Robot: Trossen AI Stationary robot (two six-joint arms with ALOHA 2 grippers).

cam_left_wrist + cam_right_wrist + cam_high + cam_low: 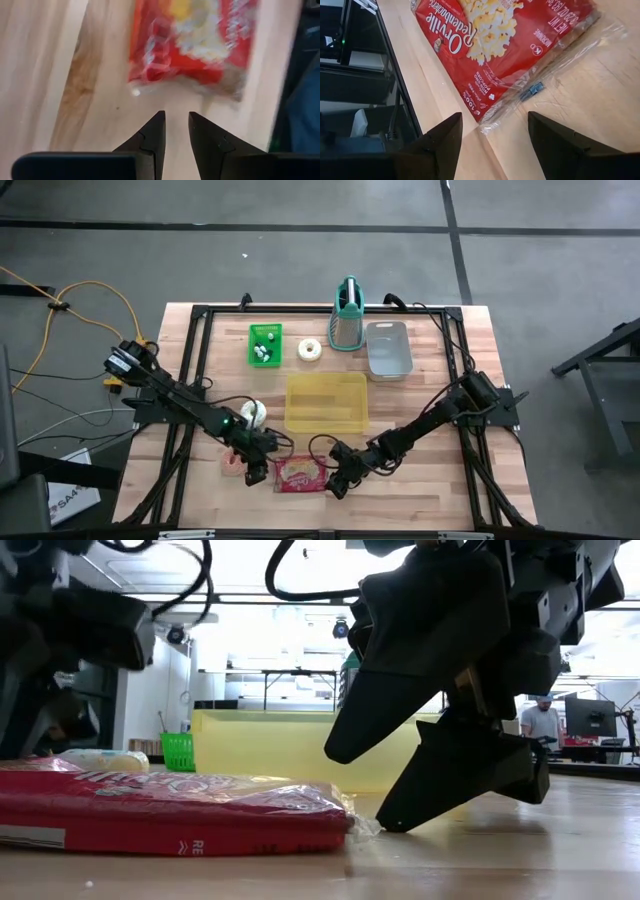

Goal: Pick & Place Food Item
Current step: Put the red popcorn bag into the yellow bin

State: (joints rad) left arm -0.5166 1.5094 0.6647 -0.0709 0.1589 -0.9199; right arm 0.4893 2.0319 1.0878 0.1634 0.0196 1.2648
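Flanking the popcorn bag (298, 474) at the bench's (420, 500) six o'clock: left claw (256, 473) nearly closed, empty; right claw (336, 480) half open.

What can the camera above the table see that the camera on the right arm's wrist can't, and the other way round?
Only the overhead view shows the yellow tray, the grey bin, the green tray, the teal grater, and the left tool beside the packet.

Only the right wrist view shows the packet's print: an Orville Redenbacher's label, popcorn pictured, and the clear wrapper edge on the wood.

Both show the red popcorn packet lying flat on the wooden table, with the right tool open beside one end, not touching it.
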